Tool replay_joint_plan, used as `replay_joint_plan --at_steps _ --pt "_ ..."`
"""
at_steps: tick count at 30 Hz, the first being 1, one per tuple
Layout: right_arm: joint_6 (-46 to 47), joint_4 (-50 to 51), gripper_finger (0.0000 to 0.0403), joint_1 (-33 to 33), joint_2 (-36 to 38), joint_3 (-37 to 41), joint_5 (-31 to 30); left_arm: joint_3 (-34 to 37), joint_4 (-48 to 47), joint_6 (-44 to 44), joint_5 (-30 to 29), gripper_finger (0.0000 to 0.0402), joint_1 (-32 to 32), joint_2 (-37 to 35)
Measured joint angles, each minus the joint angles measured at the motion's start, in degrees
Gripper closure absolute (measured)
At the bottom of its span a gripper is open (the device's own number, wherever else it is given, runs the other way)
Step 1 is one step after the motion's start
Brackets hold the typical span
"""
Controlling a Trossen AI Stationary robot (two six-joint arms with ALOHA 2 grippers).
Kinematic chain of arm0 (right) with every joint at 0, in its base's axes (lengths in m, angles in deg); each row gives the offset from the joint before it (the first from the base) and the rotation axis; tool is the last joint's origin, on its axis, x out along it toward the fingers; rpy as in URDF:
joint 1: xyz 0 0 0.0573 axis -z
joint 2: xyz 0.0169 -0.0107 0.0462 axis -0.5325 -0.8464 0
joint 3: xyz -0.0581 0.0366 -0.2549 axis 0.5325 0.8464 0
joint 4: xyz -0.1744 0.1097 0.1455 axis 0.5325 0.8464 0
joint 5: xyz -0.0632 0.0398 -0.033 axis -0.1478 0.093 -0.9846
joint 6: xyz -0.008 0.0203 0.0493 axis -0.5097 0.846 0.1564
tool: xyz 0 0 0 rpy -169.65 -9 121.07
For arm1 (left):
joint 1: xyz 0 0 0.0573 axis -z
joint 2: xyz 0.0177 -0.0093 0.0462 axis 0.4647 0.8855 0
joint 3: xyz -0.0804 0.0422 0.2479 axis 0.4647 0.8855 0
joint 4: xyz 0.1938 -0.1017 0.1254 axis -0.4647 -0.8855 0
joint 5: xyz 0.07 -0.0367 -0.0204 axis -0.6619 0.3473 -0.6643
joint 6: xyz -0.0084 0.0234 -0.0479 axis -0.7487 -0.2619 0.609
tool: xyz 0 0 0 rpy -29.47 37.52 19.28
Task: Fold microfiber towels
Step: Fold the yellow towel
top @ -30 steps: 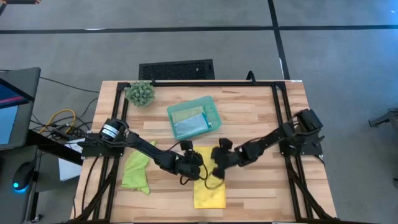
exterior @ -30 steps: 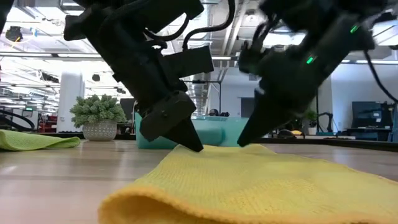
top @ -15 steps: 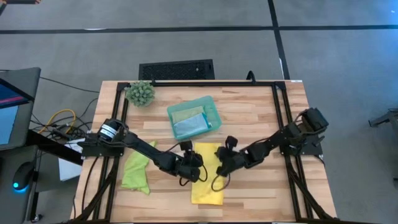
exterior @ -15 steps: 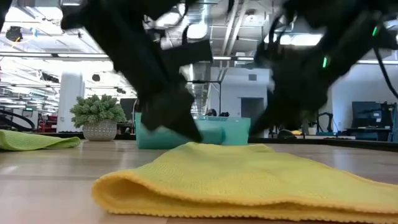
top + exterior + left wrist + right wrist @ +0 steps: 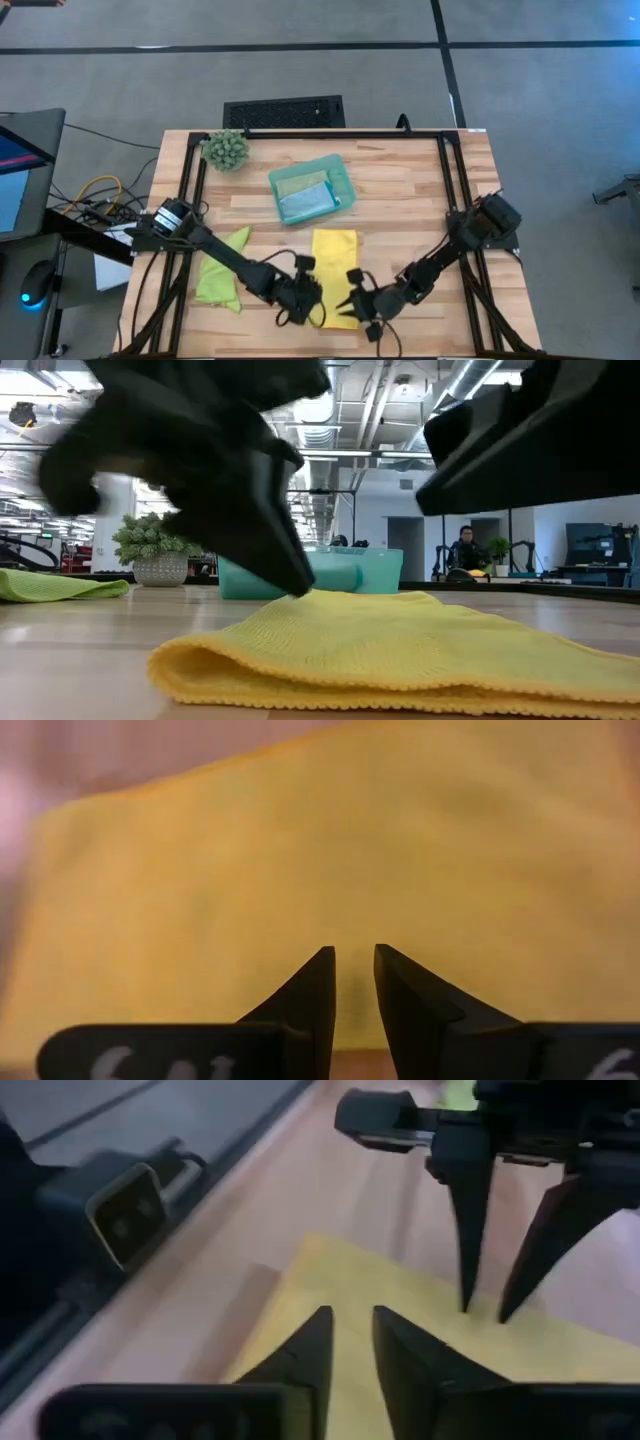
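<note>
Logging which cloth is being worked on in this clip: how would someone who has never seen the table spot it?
Start at the wooden table, then the teal plastic tray near its far middle. Just nearer than the tray lies the yellow microfiber towel, folded into a narrow rectangle, with both end effectors at its near edge. The only other loose cloth, the crumpled lime green towel, lies to its left.

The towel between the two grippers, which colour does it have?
The towel is plain yellow. The low view shows it best.
</note>
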Motion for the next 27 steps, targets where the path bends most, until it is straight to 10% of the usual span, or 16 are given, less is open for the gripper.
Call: replay_joint_plan --at_steps 14,27 --pt "6.9 27.2 0.019 -2.5 -12.4 -22.8 2.8 3.9 14.2 3.6 -2.2 0.0336 5.5 0.0" --pt "12.9 33.1 0.0328 -5.3 -13.5 -25.1 0.3 6.4 23.7 12.2 -4.7 0.0336 7.8 0.0"
